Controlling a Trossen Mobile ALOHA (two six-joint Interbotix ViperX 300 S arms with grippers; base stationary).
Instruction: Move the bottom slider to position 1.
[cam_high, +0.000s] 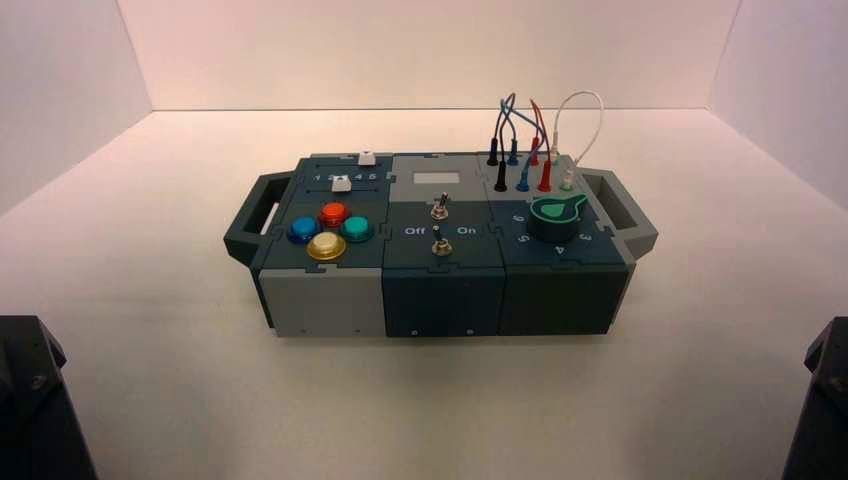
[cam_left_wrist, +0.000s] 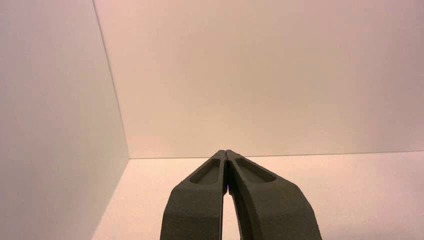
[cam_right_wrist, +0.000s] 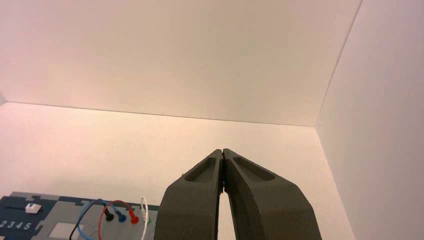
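Both arms parked, nothing started. Left gripper (cam_left_wrist: 226, 156) is clenched, tips touching, holding nothing; it faces bare floor and wall, box not in its view. Right gripper (cam_right_wrist: 222, 152) is likewise pinched closed and empty, with the box's wires (cam_right_wrist: 112, 212) and far panel edge low and off to one side of it. In the high view only dark corners of the arms show, near edge, well short of the box (cam_high: 330, 300).

The bottom slider (cam_high: 341, 184) sits on the box's left module, well ahead of the left gripper and inward of it, just beyond the four round buttons (cam_high: 327, 229). Its twin white cap (cam_high: 366, 158) rides the farther track. The digit row runs beside the cap; position 1 (cam_high: 318, 177) is the leftmost digit, further left than the cap. Exact current setting is not readable.

Handling judgement: cap is tiny, hard plastic, light, likely a stiff-ish detented slide. Pinching is fiddly; a closed fingertip pushing the cap's right face leftward along the slot looks best. Risk: slipping off the cap or nudging the red button (cam_high: 334, 213) close by. Left arm is nearer.
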